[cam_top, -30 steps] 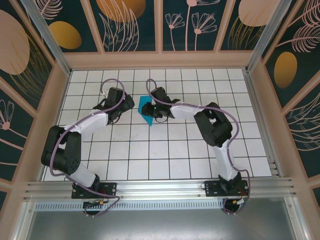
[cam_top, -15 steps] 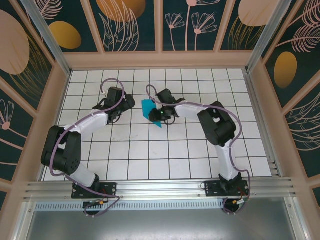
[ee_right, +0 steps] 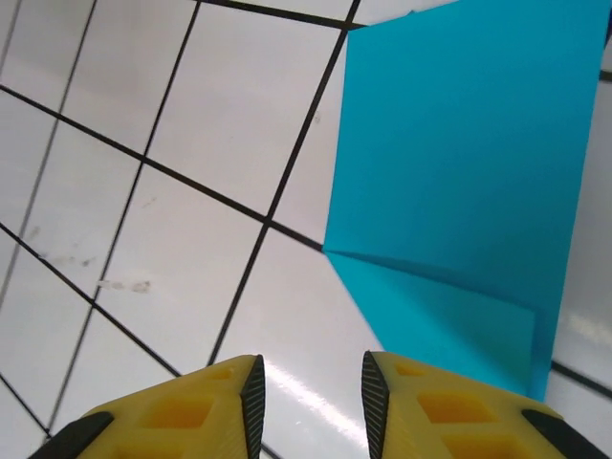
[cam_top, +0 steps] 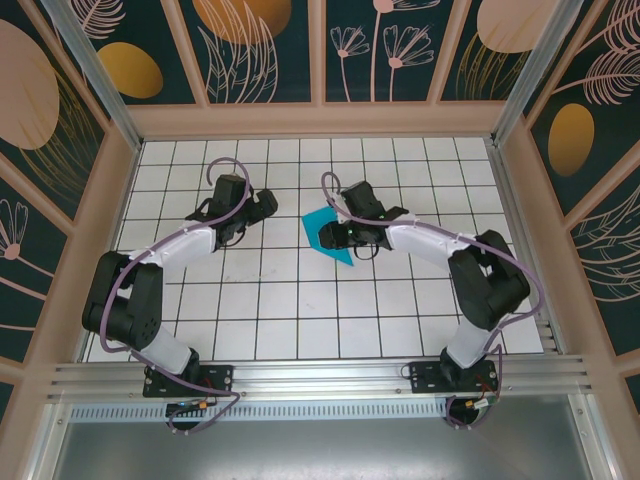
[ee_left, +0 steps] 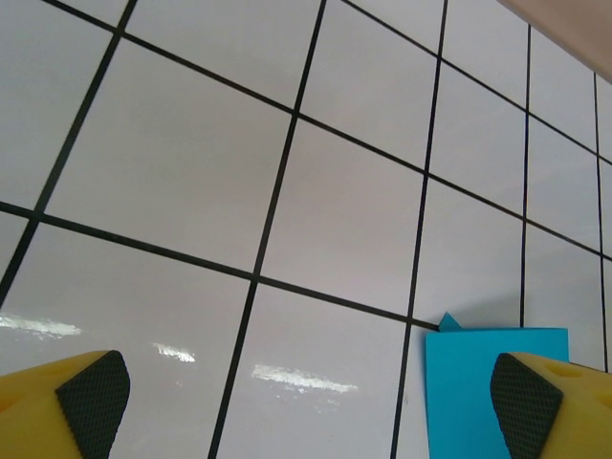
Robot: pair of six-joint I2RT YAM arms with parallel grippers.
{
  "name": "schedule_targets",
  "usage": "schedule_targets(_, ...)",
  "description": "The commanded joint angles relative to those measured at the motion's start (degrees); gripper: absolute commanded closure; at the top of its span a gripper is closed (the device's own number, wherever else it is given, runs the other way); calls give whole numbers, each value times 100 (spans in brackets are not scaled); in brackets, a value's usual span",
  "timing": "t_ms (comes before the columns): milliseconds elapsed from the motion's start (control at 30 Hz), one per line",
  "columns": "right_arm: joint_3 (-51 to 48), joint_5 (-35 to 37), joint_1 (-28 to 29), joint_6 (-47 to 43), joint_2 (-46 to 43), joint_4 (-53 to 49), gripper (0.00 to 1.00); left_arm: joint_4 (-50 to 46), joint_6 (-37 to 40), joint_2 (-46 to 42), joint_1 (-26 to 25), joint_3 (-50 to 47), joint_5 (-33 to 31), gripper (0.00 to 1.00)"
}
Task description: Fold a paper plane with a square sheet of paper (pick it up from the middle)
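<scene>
Sheet [cam_top: 326,236] farther right (teal, angular)

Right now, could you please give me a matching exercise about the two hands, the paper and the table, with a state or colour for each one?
Things:
1. left hand
2. right hand
3. sheet of paper
4. table

States or colours:
A. white tiles with black lines
B. fingers near each other, small gap, nothing between them
C. teal-blue, with a fold
D. fingers spread wide apart

Pairs: 1-D, 2-B, 3-C, 4-A
</scene>
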Motion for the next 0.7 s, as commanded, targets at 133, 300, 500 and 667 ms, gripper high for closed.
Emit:
schedule_targets(133, -548, 348, 14, 1408, -121, 240, 68, 485, -125, 9, 46, -97, 684, 2)
schedule_targets(300, -408, 433, -101, 1814, 40, 723, 69, 1030, -353, 7, 40, -354, 1286, 4)
schedule_targets(500, -467, 506, -288, 2460, 304, 1275, 70, 1532, -990, 166, 21, -592, 1902, 7)
schedule_targets(667, -338, -1, -459, 2442, 644, 1412, 70, 1964, -1621, 405, -103, -732, 2291, 12)
